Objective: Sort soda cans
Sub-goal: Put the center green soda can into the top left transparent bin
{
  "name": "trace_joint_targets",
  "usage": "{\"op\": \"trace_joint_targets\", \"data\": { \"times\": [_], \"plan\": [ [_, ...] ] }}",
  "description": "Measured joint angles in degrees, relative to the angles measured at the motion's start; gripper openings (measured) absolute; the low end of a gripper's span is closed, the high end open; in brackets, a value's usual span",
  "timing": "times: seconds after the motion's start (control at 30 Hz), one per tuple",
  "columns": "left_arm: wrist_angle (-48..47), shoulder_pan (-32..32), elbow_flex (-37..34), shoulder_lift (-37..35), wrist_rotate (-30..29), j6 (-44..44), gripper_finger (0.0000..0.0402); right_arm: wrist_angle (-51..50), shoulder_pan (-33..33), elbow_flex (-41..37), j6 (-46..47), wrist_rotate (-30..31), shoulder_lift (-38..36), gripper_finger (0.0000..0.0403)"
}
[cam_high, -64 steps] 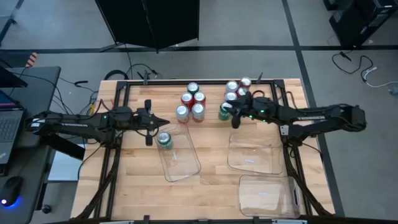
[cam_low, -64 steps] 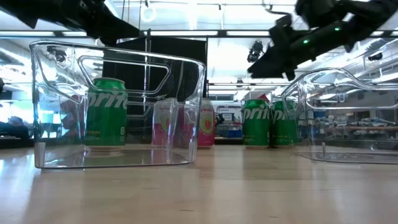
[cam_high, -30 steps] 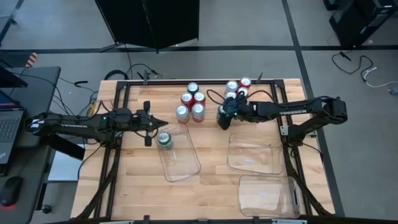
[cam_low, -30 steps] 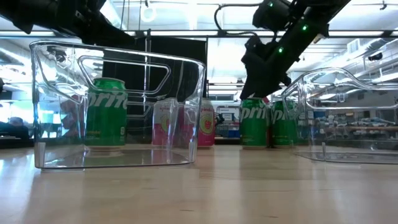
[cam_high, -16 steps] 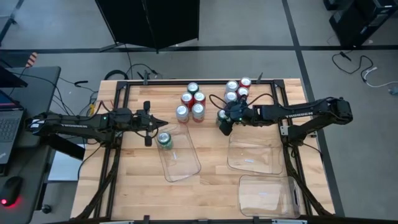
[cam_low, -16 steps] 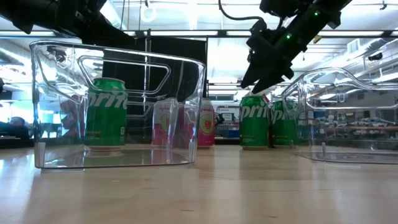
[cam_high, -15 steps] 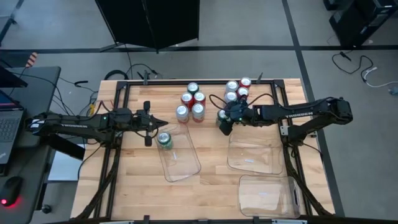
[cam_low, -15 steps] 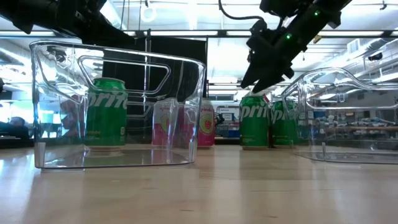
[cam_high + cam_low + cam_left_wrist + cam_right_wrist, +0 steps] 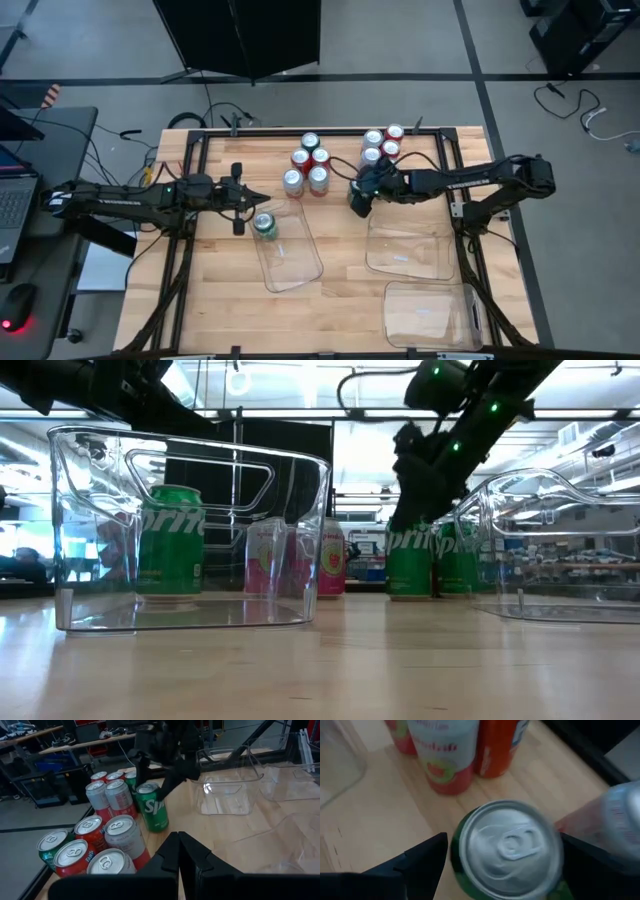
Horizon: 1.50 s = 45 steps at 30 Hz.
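I had the right hand [image 9: 359, 195] spread wide over a green Sprite can [image 9: 507, 847] near the table's [image 9: 340, 280] far edge, fingers either side, nothing gripped yet. The left hand [image 9: 262, 196] hung clenched and empty beside the clear tray [image 9: 300, 262] holding another green can [image 9: 264, 226]. I judged I should lower squarely, clear the neighbouring cans, then close.

Soda cans [image 9: 308, 166]: twelve visible; trays [image 9: 405, 248]: three.
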Motion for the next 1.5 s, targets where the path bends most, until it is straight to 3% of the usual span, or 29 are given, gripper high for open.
{"op": "trace_joint_targets", "data": {
  "times": [0.13, 0.27, 0.43, 0.67, 1.0, 1.1, 1.2, 1.5],
  "plan": [
    [0.0, 0.0, 0.0, 0.0, 0.0, 0.0, 0.0005, 1.8, 0.2, 0.0, 0.8, -1.3, 2.4, 0.0337],
    [0.2, 0.0, 0.0, 0.0, -0.3, -0.7, 0.0005, 2.7, 1.2, 0.1, 2.4, -1.5, 3.2, 0.0294],
    [0.2, 0.0, 0.0, 0.0, -3.4, -1.7, 0.0005, -0.1, 3.6, 2.6, 3.2, -1.9, 2.8, 0.0291],
    [0.3, 0.0, 0.0, -0.5, -9.6, -4.5, 0.0004, -7.3, 8.5, 19.4, 1.0, 0.5, 6.1, 0.0291],
    [-0.8, 2.5, 0.0, -2.9, -9.6, -4.6, 0.0001, -12.0, 16.2, 44.1, -5.5, -0.2, 22.9, 0.0291],
    [-1.6, 3.9, 0.0, -3.9, -9.6, -4.6, 0.0001, -11.4, 17.1, 50.5, -6.1, -3.8, 28.4, 0.0291],
    [-2.7, 5.5, 0.0, -5.2, -9.6, -4.6, 0.0001, -11.4, 17.6, 56.2, -6.7, -7.6, 33.8, 0.0291],
    [-5.4, 7.8, 0.0, -6.5, -9.6, -4.6, 0.0001, -14.2, 17.2, 67.5, -8.6, -8.0, 45.6, 0.0291]
  ]
}}
